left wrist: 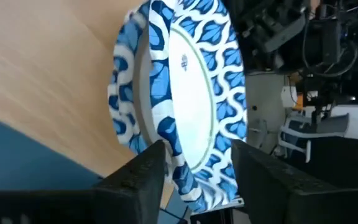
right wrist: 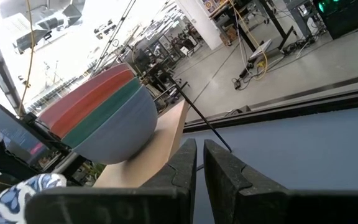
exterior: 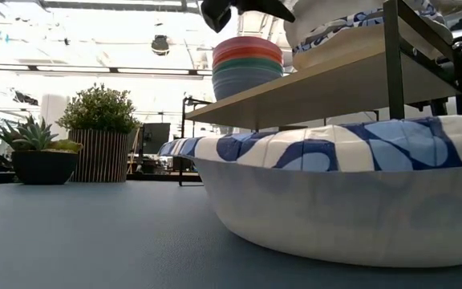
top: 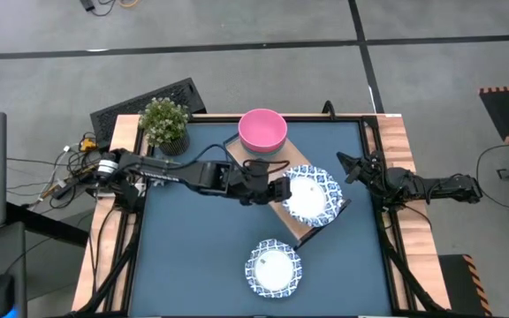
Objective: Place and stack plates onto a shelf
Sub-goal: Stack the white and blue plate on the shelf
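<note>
The shelf, a light wooden board on a black frame, lies slantwise across the table. A stack of blue-and-white plates rests on its near half; it also shows in the left wrist view and the low view. One more plate lies on the table near the front edge, large in the low view. My left gripper is open at the stack's left rim, one finger on either side of it. My right gripper is shut and empty at the table's right edge. My left gripper comes slanting down from the table's left, with its open fingers above and below the rim of the plate stack. The stack lies flat on the shelf. Whether the fingers touch the rim, I cannot tell.
A stack of coloured bowls, pink on top, stands on the shelf's far end and shows in the right wrist view. A potted plant stands at the table's far left corner. Blue table surface lies open at the near left.
</note>
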Robot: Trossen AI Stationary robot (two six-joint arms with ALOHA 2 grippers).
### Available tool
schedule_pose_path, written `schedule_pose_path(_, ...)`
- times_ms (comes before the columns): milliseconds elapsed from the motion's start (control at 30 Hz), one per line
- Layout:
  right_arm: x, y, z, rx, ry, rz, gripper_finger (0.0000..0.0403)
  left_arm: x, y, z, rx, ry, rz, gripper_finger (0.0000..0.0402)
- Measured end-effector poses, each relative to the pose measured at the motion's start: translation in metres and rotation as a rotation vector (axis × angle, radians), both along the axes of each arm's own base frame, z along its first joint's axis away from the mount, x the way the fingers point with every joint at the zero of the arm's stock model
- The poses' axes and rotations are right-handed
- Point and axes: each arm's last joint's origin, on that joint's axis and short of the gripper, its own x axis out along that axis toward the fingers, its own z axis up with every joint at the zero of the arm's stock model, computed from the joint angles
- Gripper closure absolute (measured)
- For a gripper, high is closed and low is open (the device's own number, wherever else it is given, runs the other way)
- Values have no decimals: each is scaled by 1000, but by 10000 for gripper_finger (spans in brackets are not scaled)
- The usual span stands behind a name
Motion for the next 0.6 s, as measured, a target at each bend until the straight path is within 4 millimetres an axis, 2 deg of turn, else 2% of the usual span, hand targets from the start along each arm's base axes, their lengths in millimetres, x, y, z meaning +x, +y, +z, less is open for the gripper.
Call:
schedule_pose_path(167, 0, 0, 0, 0, 0, 0, 345, 1, 6, -1, 17, 12, -22, 201)
schedule_pose_path(300, 0, 0, 0, 2, -2, 0, 345, 2, 12, -1, -2, 19, -149, 179)
schedule_pose_path(600, 0, 0, 0, 2, -2, 0, 345, -3, 24, -7, -66, 105, -274, 173)
